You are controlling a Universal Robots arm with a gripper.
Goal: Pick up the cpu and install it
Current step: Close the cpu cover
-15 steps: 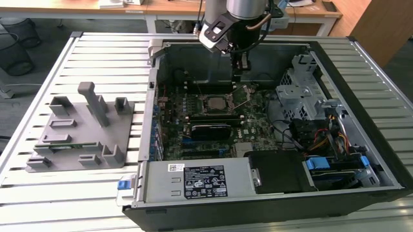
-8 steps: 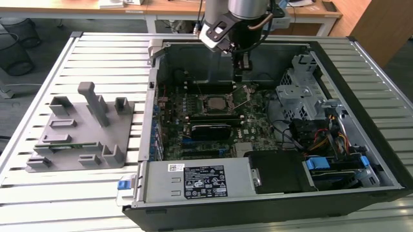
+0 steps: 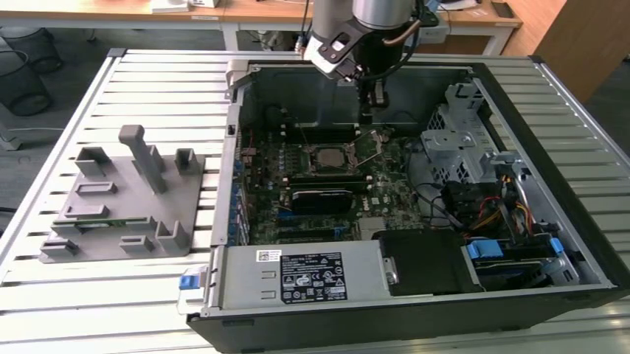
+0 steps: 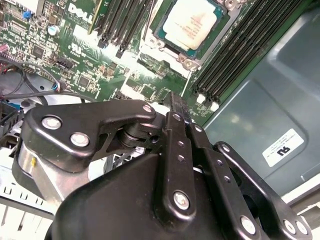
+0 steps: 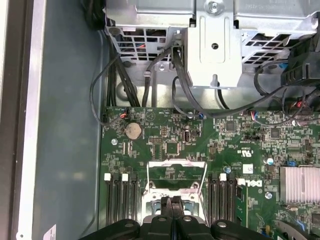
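Note:
The cpu (image 3: 328, 158) lies flat in its socket in the middle of the green motherboard (image 3: 394, 195), inside the open computer case. Its silver-grey top (image 4: 192, 22) shows in the second wrist view, level within the socket frame. My gripper (image 3: 367, 116) hangs above the board just beside the socket, toward the drive cage. Its black fingers (image 5: 171, 200) are shut with nothing between them. In the second wrist view the fingertips (image 4: 174, 100) are a short way from the cpu and not touching it. The socket's metal plate (image 5: 177, 172) stands tilted open.
Black memory slots (image 4: 240, 55) flank the socket. A metal drive cage (image 3: 458, 140) with cables stands at the exterior view's right, and a power supply (image 3: 295, 276) fills the near side. A grey parts fixture (image 3: 128, 199) sits on the slatted table at the exterior view's left.

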